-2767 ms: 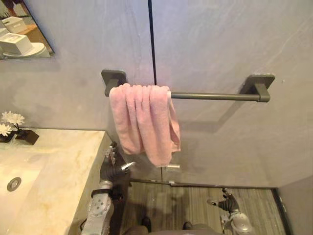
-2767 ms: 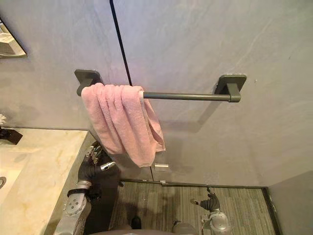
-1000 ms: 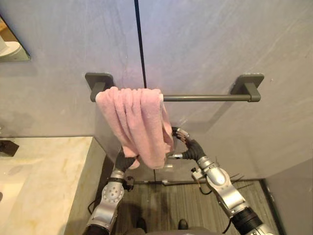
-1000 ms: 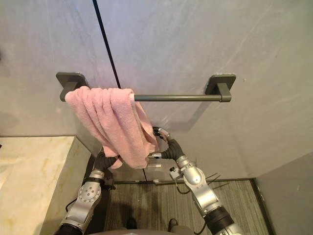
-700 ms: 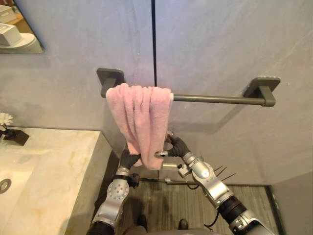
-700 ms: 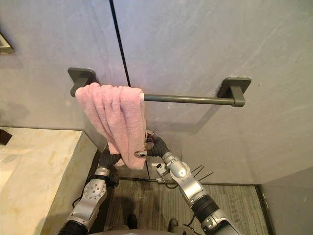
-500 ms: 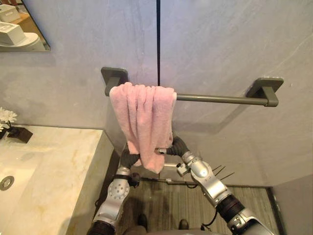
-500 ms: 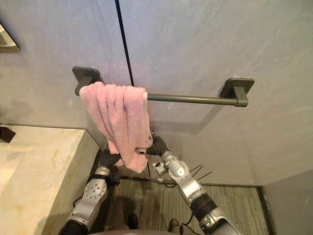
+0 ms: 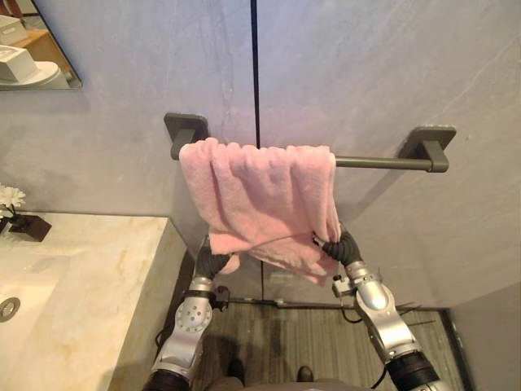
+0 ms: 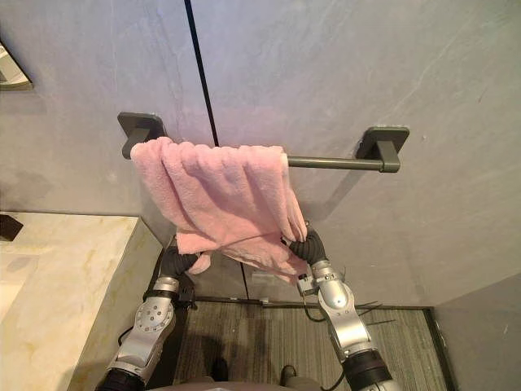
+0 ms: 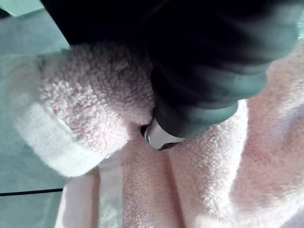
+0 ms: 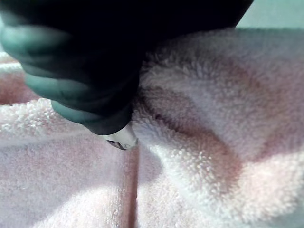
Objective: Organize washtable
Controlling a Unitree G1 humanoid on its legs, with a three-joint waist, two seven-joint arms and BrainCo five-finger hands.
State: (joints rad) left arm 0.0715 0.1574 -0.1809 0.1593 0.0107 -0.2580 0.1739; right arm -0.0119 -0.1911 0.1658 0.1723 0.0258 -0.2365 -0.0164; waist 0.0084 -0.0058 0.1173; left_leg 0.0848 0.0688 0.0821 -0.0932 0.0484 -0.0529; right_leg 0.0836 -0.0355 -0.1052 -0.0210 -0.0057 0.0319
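Left hand (image 9: 213, 262) sits up under the lower left corner of the pink towel (image 9: 260, 191), right hand (image 9: 345, 247) under its lower right edge. Both are closed on the cloth. Towel hangs over the grey towel bar (image 9: 383, 163), covering it from the left bracket (image 9: 186, 130) to about the middle; right part of the bar is bare. Hem is lifted and rumpled between the two hands. Marble counter (image 9: 89, 269) is to the left, apart from the towel.

Risks, my judgement:
- Any downward tug while I spread it could drag the towel off the bar onto the floor (image 9: 285, 342).
- Uneven pull, one side faster, would leave it skewed and bunched.
- Soft pile could slip out of a weak hold and the corner drops.
- Right hand is close to the wall, so a push forward could knock it.
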